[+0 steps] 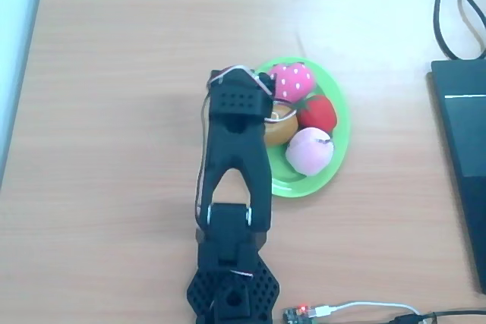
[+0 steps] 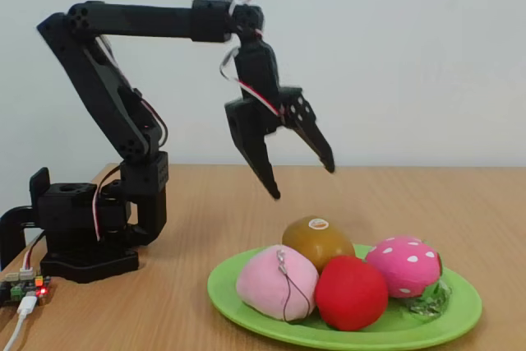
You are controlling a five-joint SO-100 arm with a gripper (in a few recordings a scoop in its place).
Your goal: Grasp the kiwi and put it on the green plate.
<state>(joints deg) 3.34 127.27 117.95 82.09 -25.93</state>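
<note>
- The kiwi (image 2: pixel 317 240) already lies on the green plate (image 2: pixel 460 314), below your hand (image 2: pixel 302 178) and apart from it, pressed against the peach (image 2: pixel 277 282) and the red fruit (image 2: pixel 351 292), with the strawberry (image 2: pixel 403 265) beside them.
- Your hand hangs over the plate, fingers spread wide, gripping nothing.
- To my eye the placing step is done; your next move calls for lifting clear without brushing the fruit.
- The kiwi carries a small oval sticker on top; its print is too small to read.
</note>
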